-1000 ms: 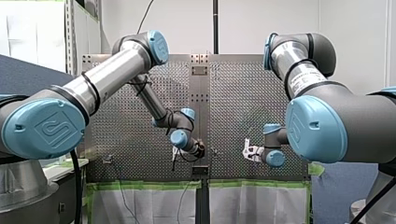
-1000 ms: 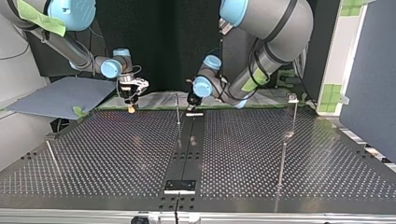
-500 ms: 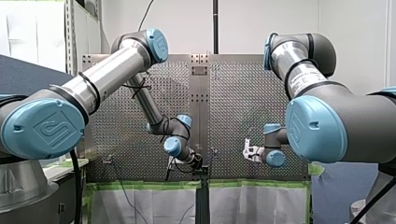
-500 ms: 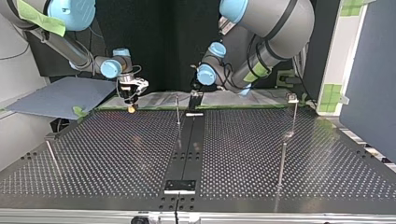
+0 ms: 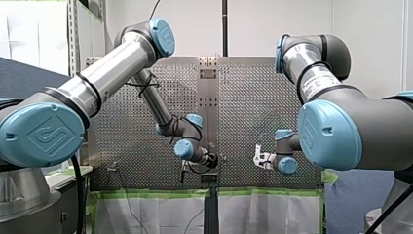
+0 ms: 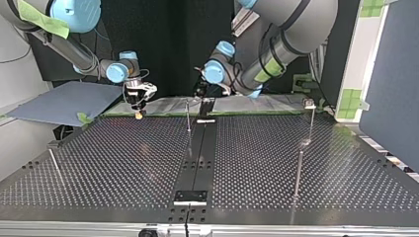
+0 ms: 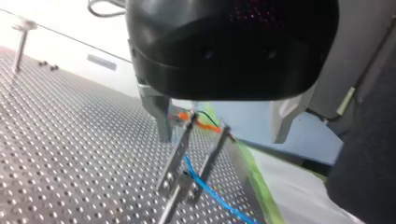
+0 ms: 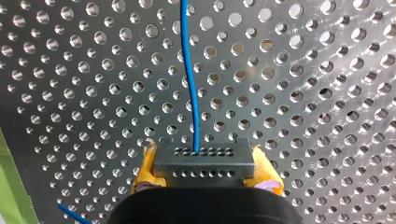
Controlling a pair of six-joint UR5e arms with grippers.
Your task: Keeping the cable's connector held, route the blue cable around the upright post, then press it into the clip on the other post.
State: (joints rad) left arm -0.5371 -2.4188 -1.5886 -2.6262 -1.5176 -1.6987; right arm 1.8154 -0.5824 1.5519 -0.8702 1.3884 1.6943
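Front camera sits behind and above my left arm [image 5: 112, 73] and my right arm [image 5: 316, 73], well back from the centre post [image 6: 188, 116], looking out over the perforated surface [image 6: 123, 163]. Top camera's beyond the post, low, facing the arms: same surface, same post, sides crossed. Left wrist camera hangs near the post, skimming low across the holes. Right wrist camera's tightest, well to the post's side, square onto the surface. Both wrist views catch the blue cable [image 7: 210, 191].

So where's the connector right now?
In the right wrist view the connector is clamped between the yellow pads of my right gripper, in front of the upright perforated panel, the blue cable running ahead from it.
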